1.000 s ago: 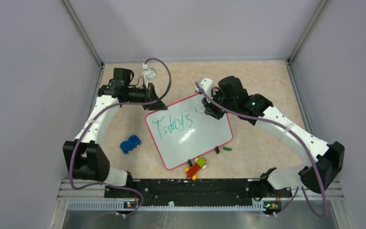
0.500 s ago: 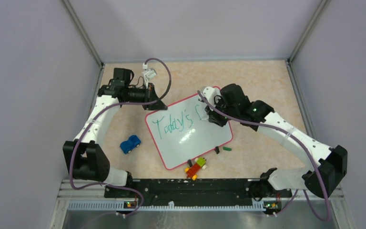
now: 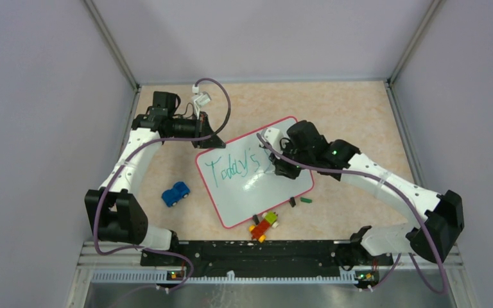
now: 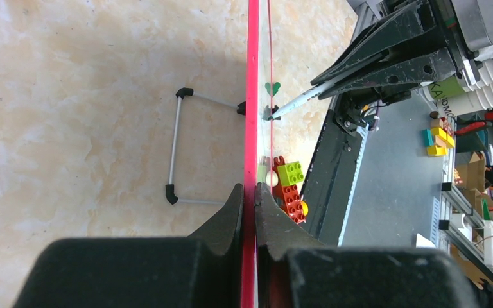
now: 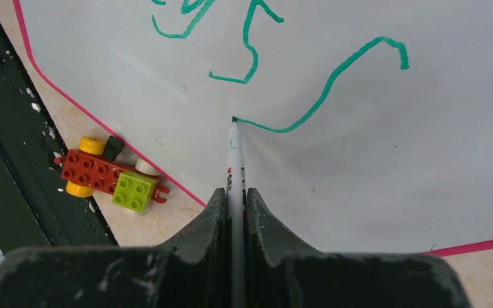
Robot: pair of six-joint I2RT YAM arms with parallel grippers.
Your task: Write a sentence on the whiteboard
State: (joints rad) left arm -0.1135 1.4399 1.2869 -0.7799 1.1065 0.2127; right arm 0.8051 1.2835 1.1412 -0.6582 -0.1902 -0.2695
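My right gripper (image 5: 234, 196) is clenched on a marker (image 5: 233, 151). The marker runs straight out between the jaws, and its tip touches the board (image 5: 372, 167) at the end of a long green stroke. My left gripper (image 4: 249, 192) is pinched tight on the board's red rim at its far left corner, so from that wrist I see the sheet edge-on. A wire stand (image 4: 176, 147) juts from the rim on the back side.

The sentence (image 3: 231, 168) reads "Today's" so far, in green-teal across the upper left of the board. The new stroke sits just right of it, mostly under my right wrist in the top view. The board lies mid-table, turned at a slant.

A brick toy (image 3: 264, 224) (red base, lime block, yellow wheels) sits against the board's near edge, and a small green bit (image 3: 305, 200) lies just off the near right corner. A blue car (image 3: 176, 193) stands on the table (image 3: 346, 109) left of the board, apart from it.
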